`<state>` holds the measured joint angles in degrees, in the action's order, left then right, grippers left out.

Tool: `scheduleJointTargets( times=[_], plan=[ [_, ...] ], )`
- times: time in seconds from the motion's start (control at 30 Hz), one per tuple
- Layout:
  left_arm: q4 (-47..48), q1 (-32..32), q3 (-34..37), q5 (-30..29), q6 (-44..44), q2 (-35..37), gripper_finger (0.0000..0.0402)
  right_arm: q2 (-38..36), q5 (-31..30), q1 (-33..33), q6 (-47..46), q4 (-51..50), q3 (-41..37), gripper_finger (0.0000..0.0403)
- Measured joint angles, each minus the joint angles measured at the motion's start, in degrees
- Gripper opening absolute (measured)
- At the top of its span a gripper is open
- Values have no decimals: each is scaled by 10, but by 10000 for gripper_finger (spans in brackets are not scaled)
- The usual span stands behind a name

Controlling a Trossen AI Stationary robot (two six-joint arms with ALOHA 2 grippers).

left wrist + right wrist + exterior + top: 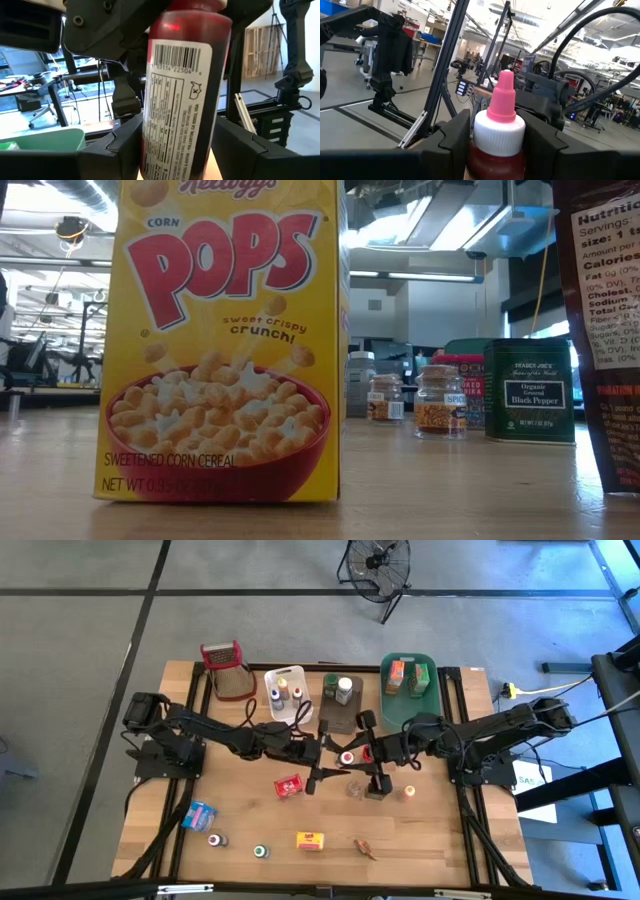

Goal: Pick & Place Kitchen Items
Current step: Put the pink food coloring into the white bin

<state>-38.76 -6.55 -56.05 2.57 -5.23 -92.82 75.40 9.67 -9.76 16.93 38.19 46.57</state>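
A small bottle of red sauce, with a white cap and pink nozzle, stands upright in the air over the table's middle. Both arms meet there. My left gripper comes from the left and is shut on the bottle. My right gripper comes from the right and is part open around it. Other kitchen items lie loose on the wood: a red box, a blue packet, a yellow box and small bottles. My left gripper pinches the bottle's labelled body between its two fingers, which lie level and come from the table's left. The bottle stands upright, clear of the table. My right gripper hides the bottle's top in this view. My right gripper, not yet shut, has the bottle just under its white cap between its two fingers, level, from the table's right. Cap and pink nozzle stick up above the fingers.
At the far edge stand a grater, a white tub, a brown tray and a green tub. The low view shows a Corn Pops box, a black pepper tin and spice jars.
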Motion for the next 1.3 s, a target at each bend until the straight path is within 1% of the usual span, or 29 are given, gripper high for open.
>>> scheduleJointTargets(
  times=[0.23,0.47,0.5,0.63,0.73,0.83,0.9,1.0,1.07,1.2,1.3],
  plan=[
    [9,0,0,-1,-5,5,174,0,0,-1,0,-18,0,147],
    [17,0,0,-2,-5,5,113,0,0,-1,-13,-22,0,152],
    [20,0,0,-2,-5,5,109,0,-1,-1,-14,-23,0,155],
    [48,0,-1,-10,-4,15,109,-1,-5,-3,-16,-27,0,167],
    [77,0,0,-15,-4,28,108,-8,-27,-8,-26,-32,0,175],
    [100,-2,0,-15,-1,43,108,-26,-45,-17,-26,-63,-1,189],
    [110,-4,0,-16,-1,50,108,-45,-68,-26,-29,-88,-1,200],
    [113,-11,0,-20,-6,64,108,-61,-118,-41,-55,-107,0,218],
    [112,-17,0,-28,-18,74,108,-66,-137,-50,-70,-117,0,227],
    [105,-27,0,-58,-40,81,105,-63,-142,-62,-61,-124,0,233],
    [98,-28,0,-61,-43,81,105,-55,-142,-62,-30,-125,-1,233]
  ],
)
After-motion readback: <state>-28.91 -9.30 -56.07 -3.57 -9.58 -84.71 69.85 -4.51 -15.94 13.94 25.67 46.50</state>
